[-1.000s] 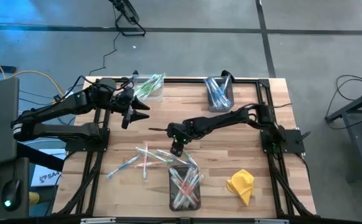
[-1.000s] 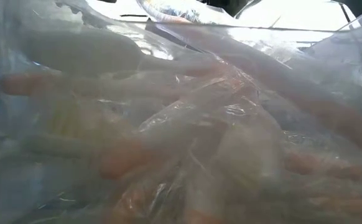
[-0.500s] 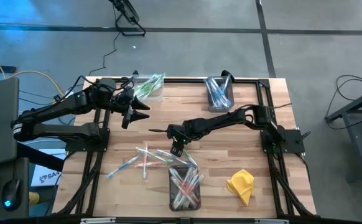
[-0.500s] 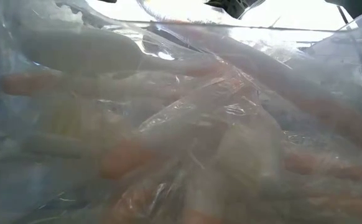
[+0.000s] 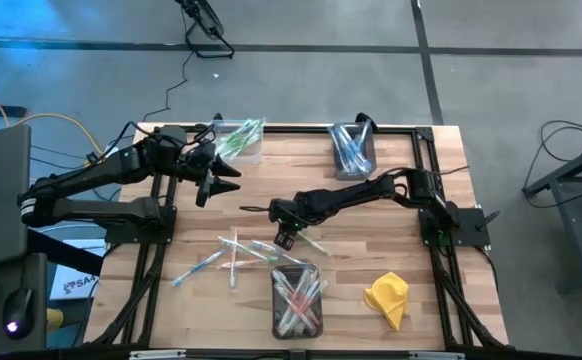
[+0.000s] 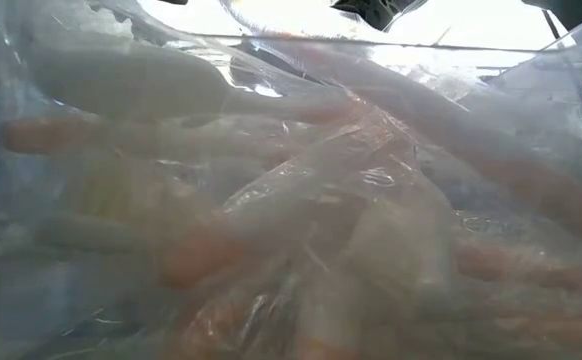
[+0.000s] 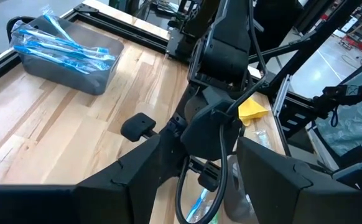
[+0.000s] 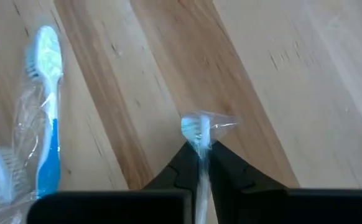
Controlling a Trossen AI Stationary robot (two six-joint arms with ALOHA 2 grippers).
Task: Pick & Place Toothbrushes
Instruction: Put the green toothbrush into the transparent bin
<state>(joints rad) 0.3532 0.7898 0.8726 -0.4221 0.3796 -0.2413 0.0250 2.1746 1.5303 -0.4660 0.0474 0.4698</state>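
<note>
My right pincer (image 8: 199,163) is clamped on a wrapped toothbrush (image 8: 199,134); a blue one (image 8: 47,118) lies beside it.

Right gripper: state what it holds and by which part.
The right gripper is shut on a wrapped toothbrush, pinched along the handle just below the head, which sticks out past the fingertips. The left gripper is open, holding nothing.

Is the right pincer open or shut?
Shut. The right pincer pinches a wrapped toothbrush between its fingers.
</note>
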